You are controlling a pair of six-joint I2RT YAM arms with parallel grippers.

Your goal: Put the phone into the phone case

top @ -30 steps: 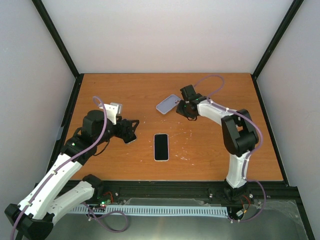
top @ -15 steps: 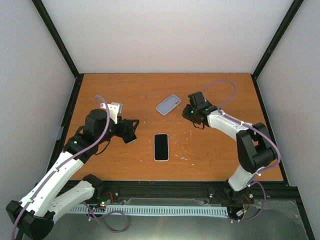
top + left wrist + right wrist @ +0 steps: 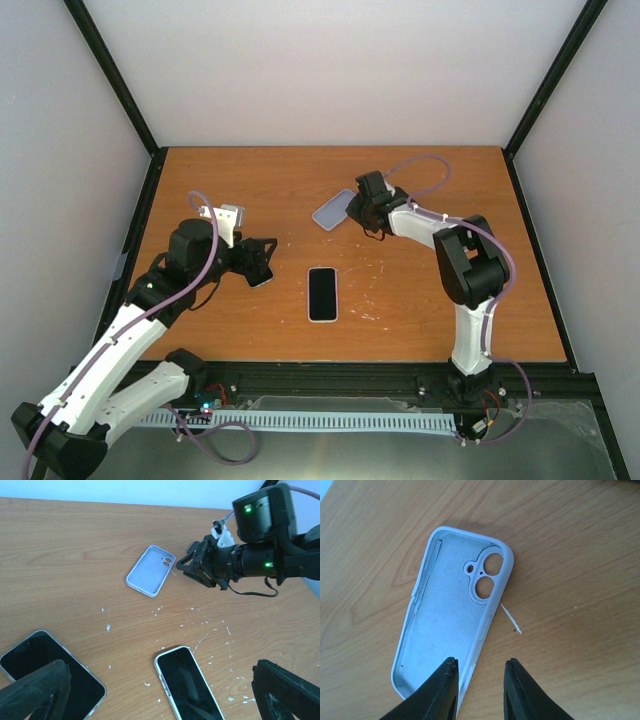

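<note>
A black-screened phone (image 3: 322, 294) lies flat near the middle of the table; it also shows in the left wrist view (image 3: 190, 686). The pale lavender phone case (image 3: 331, 211) lies open side up further back, camera cutouts visible (image 3: 452, 620). My right gripper (image 3: 357, 213) is open at the case's near end. One finger (image 3: 441, 690) is over the inside of the case and the other (image 3: 521, 692) is over the table, so they straddle its side wall (image 3: 482, 640). My left gripper (image 3: 262, 260) is wide open and empty, left of the phone.
A second dark phone with a clear rim (image 3: 50, 669) lies below my left gripper. White flecks (image 3: 200, 642) are scattered on the wooden table (image 3: 430, 300). The table has black frame rails at its edges.
Half a second ago my right gripper had pulled back to the right of the case. It has now moved left again to the case's edge. The left arm, phone and case have not moved.
</note>
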